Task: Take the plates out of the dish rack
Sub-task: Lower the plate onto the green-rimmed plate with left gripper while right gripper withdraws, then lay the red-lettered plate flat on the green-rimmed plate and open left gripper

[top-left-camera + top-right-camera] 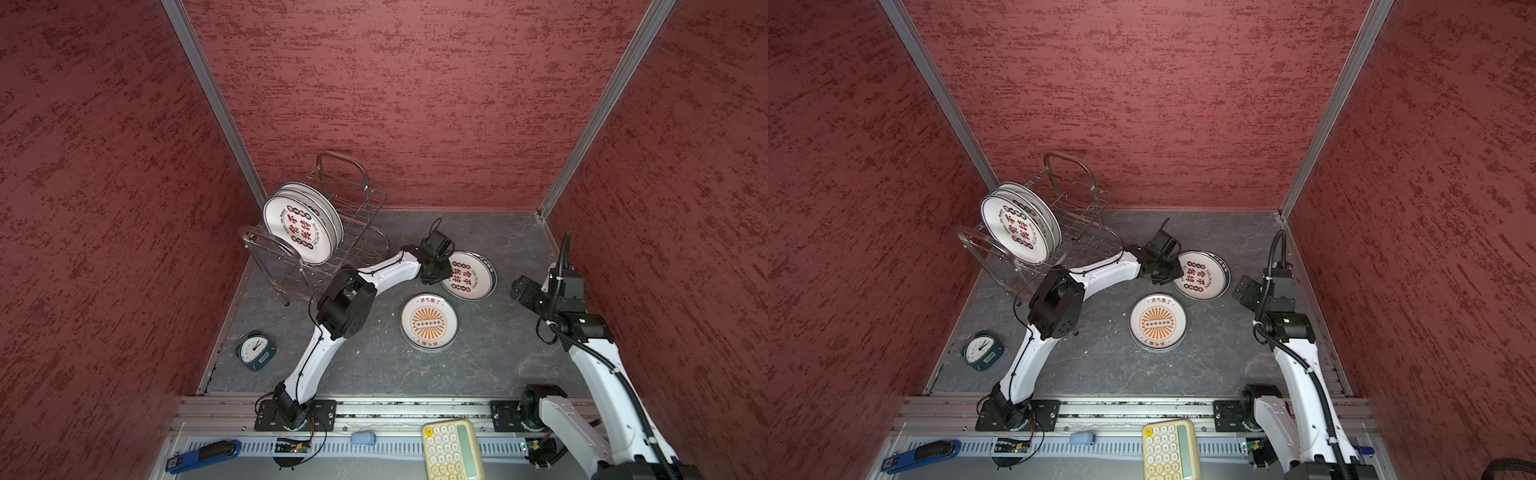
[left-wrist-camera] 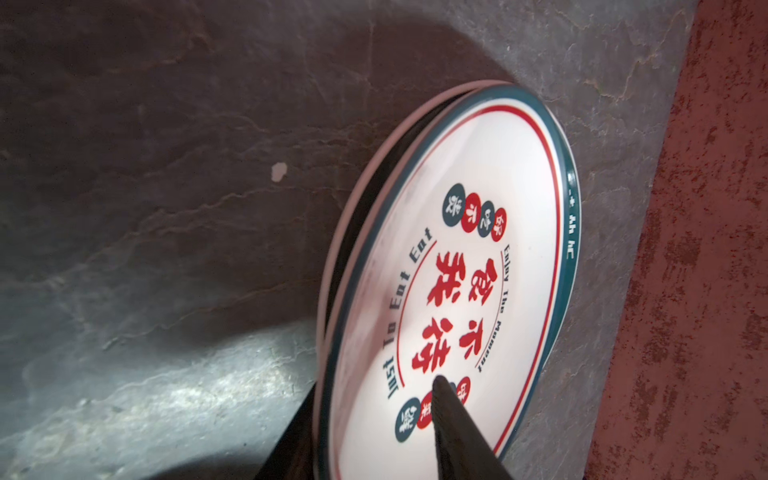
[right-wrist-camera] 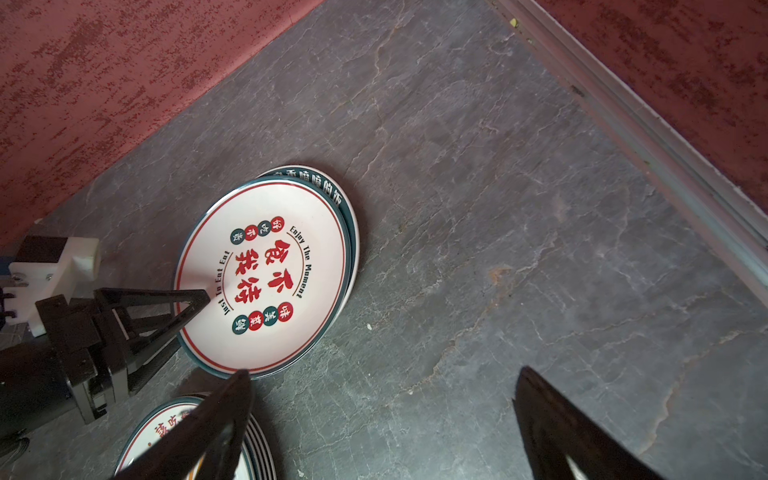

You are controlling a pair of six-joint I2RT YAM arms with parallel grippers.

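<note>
Release is the step in hand, by the look of it. The left gripper (image 3: 191, 313) has its black jaws partly parted with the near rim of a round white plate with red Chinese characters (image 3: 270, 274) between them. One finger is over the face and one is outside the edge, and they look slack on it rather than clamped (the plate lies flat on what is under it). That plate sits on a second round plate with a dark teal lettered rim (image 3: 332, 191), on the grey stone-patterned table (image 1: 374, 374). Just beside it is a low stack of white plates topped by an orange sunburst (image 1: 429, 322).

The right gripper (image 3: 395, 415) hangs wide open and empty above bare table, near the two-plate pile. Several more white plates (image 1: 299, 226) stand on edge in the top tier of the shiny steel-wire dish rack (image 1: 361, 203), at the back left, so the task is perhaps half done.

The next move calls for the left jaws to widen and back straight off the rim without dragging the plate. The arm should then lift and swing to the rack's nearest upright plate.
</note>
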